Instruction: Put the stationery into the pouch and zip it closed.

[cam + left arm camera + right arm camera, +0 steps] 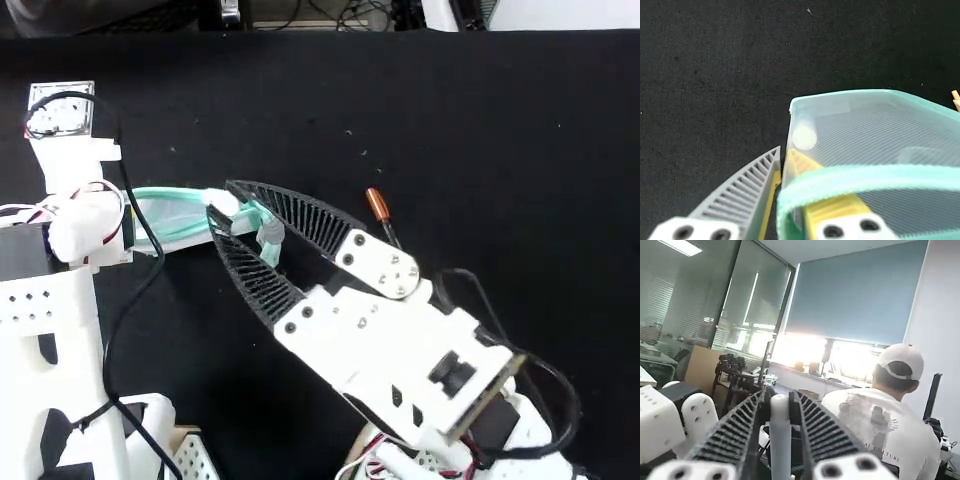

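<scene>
Now, pouch: translucent ribbed pouch (172, 214) w/ teal edging is seen on black table cover (480, 120), one end taken up by left gripper (784, 153).
L jaws: closed down on the pouch wall. Yellow finger is seen through the plastic, apparently inside the mouth, grey finger outside; little gap btwn them.
R jaws: right gripper (220, 198) is narrowly parted and pinched on a pale stick (268, 236) (marker or glue stick, not told apart), gripped at the jaw tips.
Stick vs pouch: just beside the pouch end away from L gripper; contact can't be judged. R jaw tips are overlapped w/ that end in high view.
Other stationery: pen w/ brown end (378, 206) is laid on the cover near the pouch, beyond R gripper, apart from both sets of jaws.
Handling, pouch: judged light, floppy, slick; wall likely to be buckled or dragged if pushed. Best taken at the stiffer teal rim/zip band.
Handling, stick: judged light, rigid, smooth, prone to be rolled or twisted in the pinch; a mid-barrel hold is advised.
Step judged: stick insertion. Mouth isn't shown well enough for alignment to be confirmed. Zip not yet closed.
</scene>
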You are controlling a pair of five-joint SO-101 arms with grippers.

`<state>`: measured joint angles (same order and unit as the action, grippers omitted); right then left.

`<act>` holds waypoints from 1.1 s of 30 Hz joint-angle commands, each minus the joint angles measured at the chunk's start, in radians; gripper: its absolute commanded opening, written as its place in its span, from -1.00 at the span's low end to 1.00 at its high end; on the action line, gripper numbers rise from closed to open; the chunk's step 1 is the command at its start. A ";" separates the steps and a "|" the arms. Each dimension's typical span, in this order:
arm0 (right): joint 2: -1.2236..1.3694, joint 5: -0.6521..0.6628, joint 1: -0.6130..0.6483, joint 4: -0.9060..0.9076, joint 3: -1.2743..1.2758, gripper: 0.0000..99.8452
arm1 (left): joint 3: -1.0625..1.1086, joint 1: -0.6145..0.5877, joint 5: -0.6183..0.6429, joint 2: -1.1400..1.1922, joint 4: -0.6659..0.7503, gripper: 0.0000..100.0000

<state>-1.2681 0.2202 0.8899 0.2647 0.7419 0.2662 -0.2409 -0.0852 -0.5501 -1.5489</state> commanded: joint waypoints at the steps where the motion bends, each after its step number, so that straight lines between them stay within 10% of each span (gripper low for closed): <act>1: 0.010 -0.075 0.012 -0.018 -0.004 -0.98 | 0.056 -0.022 -0.012 0.020 0.026 -0.94; 14: 0.262 -0.084 -0.049 0.011 0.044 -0.97 | 0.056 -0.022 -0.012 0.020 0.026 -0.94; 22: 0.263 -0.026 -0.052 0.400 -0.180 -0.51 | 0.056 -0.022 -0.014 0.020 0.026 -0.94; 28: 0.255 -0.018 -0.078 0.637 -0.420 -0.55 | 0.056 -0.022 -0.014 0.020 0.026 -0.94; 33: 0.263 -0.025 -0.358 0.798 -0.417 -0.85 | 0.056 -0.022 -0.014 0.020 0.026 -0.94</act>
<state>-1.0211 0.1926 0.7027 0.9920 0.3460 0.2662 -0.2409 -0.0852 -0.5501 -1.5489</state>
